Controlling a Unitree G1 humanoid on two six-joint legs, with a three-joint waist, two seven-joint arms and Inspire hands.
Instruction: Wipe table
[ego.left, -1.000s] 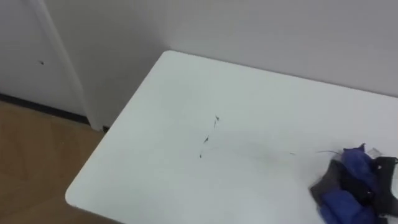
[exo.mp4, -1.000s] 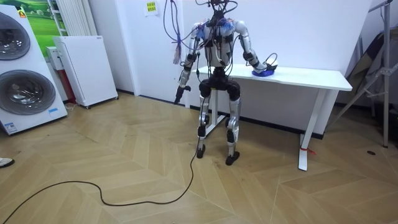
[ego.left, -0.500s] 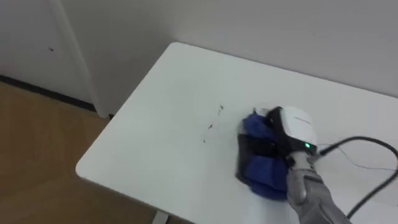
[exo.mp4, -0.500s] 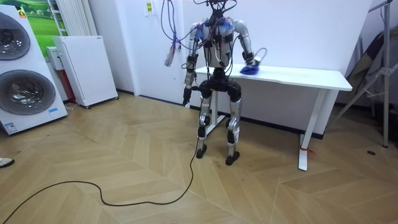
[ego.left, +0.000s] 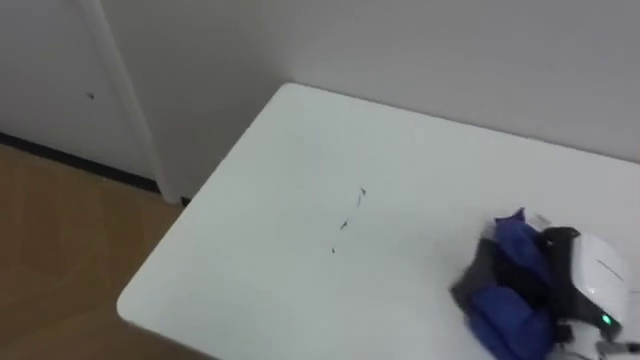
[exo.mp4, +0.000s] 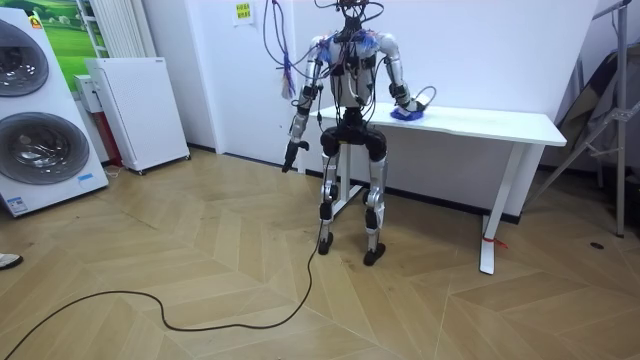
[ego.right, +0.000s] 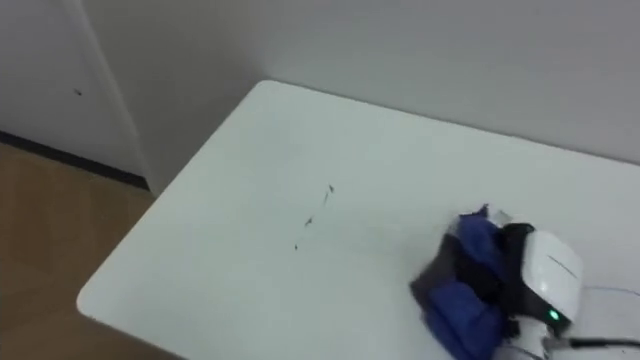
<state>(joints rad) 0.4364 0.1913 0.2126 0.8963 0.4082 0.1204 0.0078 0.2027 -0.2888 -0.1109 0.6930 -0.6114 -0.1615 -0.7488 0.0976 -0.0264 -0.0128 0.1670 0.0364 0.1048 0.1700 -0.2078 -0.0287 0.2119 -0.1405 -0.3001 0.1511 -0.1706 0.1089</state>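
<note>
A white table stands against the wall, and I stand at its left end. A few small dark marks run across the tabletop near its middle. To the right of them lies a bunched blue cloth with a dark fold. My right hand rests on it from the lower right, fingers curled into the cloth. In the right eye view the cloth and the right hand sit right of the marks. My left hand hangs at my side, away from the table.
The table's left edge and near corner drop to the wooden floor. A white wall panel stands left of the table. In the room view, washing machines and a white cabinet stand far to the left.
Half a second ago my right hand had swept the cloth left, close to the marks. Now it has drawn the cloth back to the right, and the marks still show.
</note>
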